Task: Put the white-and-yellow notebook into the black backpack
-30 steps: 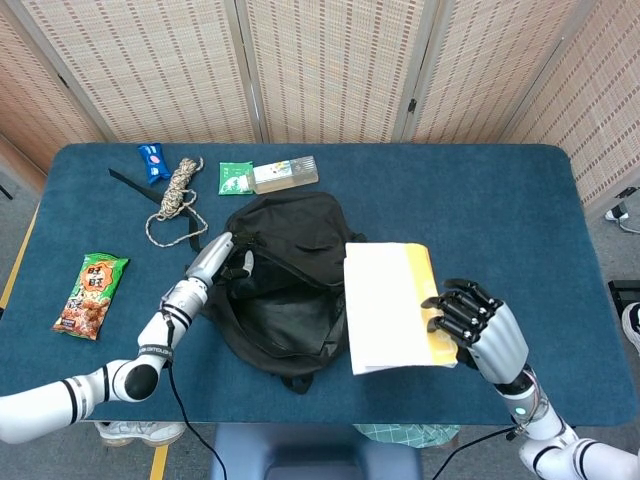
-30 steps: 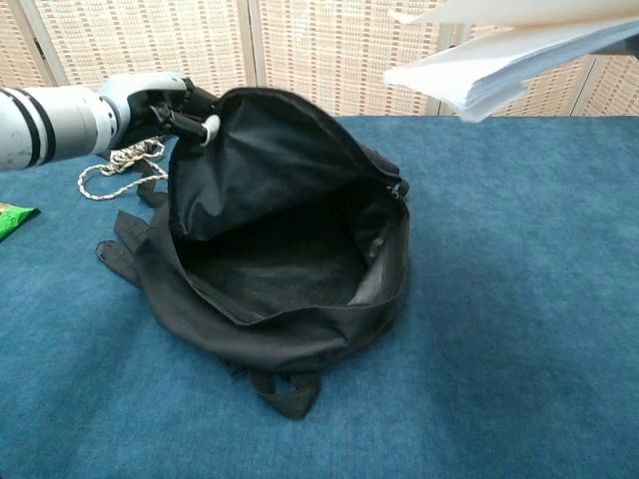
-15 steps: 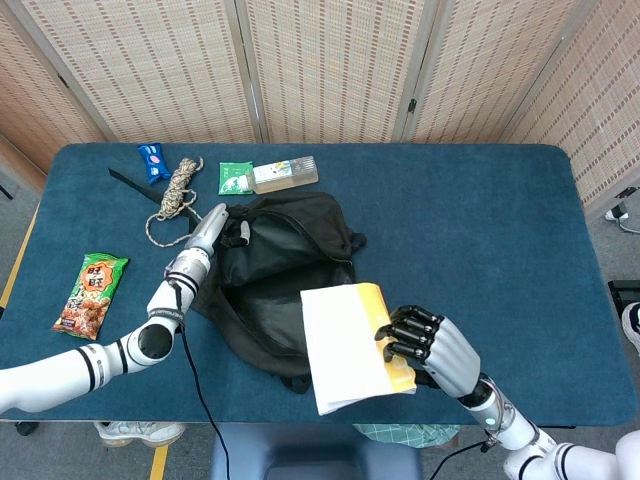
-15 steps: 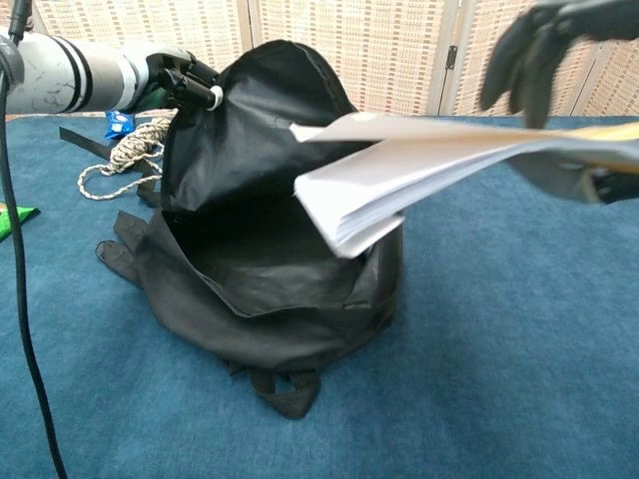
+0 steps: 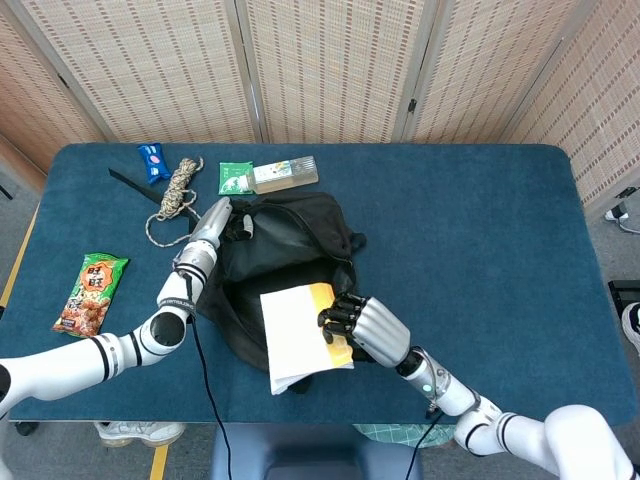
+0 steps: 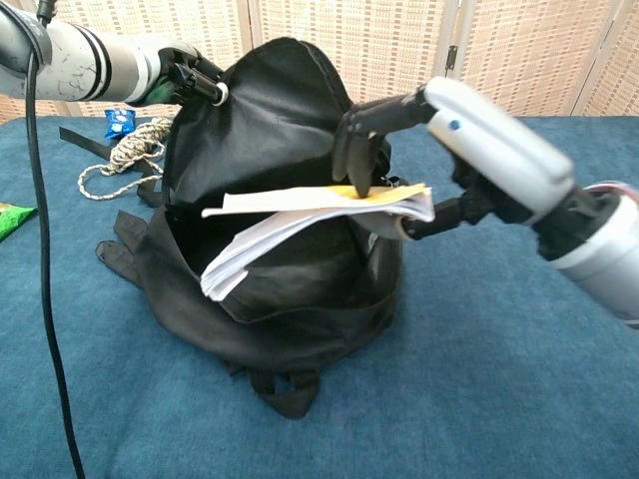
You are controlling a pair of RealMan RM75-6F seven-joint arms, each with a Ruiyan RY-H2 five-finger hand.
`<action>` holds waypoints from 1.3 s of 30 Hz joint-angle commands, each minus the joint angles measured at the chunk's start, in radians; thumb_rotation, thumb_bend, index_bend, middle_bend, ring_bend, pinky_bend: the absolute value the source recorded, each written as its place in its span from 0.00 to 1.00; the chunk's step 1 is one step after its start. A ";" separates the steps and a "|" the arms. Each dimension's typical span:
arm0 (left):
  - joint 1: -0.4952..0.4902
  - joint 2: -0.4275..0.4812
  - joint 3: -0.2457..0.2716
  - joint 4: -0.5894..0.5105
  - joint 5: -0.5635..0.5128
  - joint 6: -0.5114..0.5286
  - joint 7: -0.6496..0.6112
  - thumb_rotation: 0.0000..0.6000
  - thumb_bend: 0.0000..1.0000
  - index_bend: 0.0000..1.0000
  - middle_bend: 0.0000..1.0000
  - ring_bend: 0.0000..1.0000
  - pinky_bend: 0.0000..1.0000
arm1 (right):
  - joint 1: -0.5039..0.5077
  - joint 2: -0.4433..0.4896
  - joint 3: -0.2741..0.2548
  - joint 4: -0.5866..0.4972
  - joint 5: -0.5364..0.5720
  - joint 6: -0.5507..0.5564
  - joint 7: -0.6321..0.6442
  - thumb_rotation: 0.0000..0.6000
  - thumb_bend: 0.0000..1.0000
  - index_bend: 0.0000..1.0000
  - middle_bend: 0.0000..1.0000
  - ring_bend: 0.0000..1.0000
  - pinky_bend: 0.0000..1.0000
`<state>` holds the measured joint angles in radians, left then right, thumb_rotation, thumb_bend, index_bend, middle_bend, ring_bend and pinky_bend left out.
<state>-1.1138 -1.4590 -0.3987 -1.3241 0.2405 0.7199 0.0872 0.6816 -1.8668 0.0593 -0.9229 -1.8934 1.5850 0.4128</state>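
Note:
The black backpack (image 5: 285, 250) (image 6: 270, 299) lies mid-table with its mouth open toward me. My left hand (image 5: 215, 222) (image 6: 185, 75) grips the top flap and holds it up. My right hand (image 5: 365, 328) (image 6: 449, 140) holds the white-and-yellow notebook (image 5: 298, 336) (image 6: 300, 215) by its yellow edge. The notebook hangs level right at the bag's mouth, its loose white pages drooping over the front rim. In the chest view its far part overlaps the dark inside of the bag.
Behind the bag lie a coiled rope (image 5: 177, 190), a blue packet (image 5: 151, 158), a green packet (image 5: 234, 178) and a pale box (image 5: 284, 174). A green snack bag (image 5: 92, 294) sits at the left. A black cable (image 6: 45, 249) hangs from my left arm. The table's right half is bare blue cloth.
My right hand has carried the notebook leftward and down from the bag's right side to its mouth. My left hand has pulled the flap back, opening the bag wider.

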 commanded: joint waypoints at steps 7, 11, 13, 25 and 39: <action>0.000 0.010 -0.005 -0.005 -0.019 -0.003 0.004 1.00 0.76 0.60 0.35 0.32 0.09 | 0.117 -0.192 0.030 0.325 0.063 -0.094 0.083 1.00 0.47 0.82 0.51 0.51 0.41; 0.002 0.015 -0.006 -0.009 -0.022 -0.004 0.004 1.00 0.76 0.60 0.35 0.32 0.09 | 0.154 -0.242 0.036 0.418 0.081 -0.113 0.085 1.00 0.47 0.82 0.51 0.51 0.41; 0.003 0.018 -0.007 -0.011 -0.024 -0.005 0.004 1.00 0.76 0.60 0.35 0.32 0.09 | 0.173 -0.264 0.033 0.464 0.087 -0.131 0.074 1.00 0.47 0.82 0.51 0.51 0.41; 0.011 0.035 -0.011 -0.026 -0.023 -0.012 -0.005 1.00 0.76 0.60 0.35 0.31 0.09 | 0.254 -0.343 0.054 0.607 0.160 -0.233 -0.118 1.00 0.47 0.82 0.51 0.52 0.41; 0.016 0.052 -0.011 -0.042 -0.018 -0.019 -0.018 1.00 0.76 0.60 0.35 0.31 0.09 | 0.348 -0.386 0.054 0.668 0.219 -0.378 -0.366 1.00 0.47 0.82 0.50 0.50 0.40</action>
<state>-1.0974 -1.4073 -0.4100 -1.3658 0.2222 0.7011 0.0696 1.0152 -2.2451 0.1156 -0.2662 -1.6820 1.2282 0.0730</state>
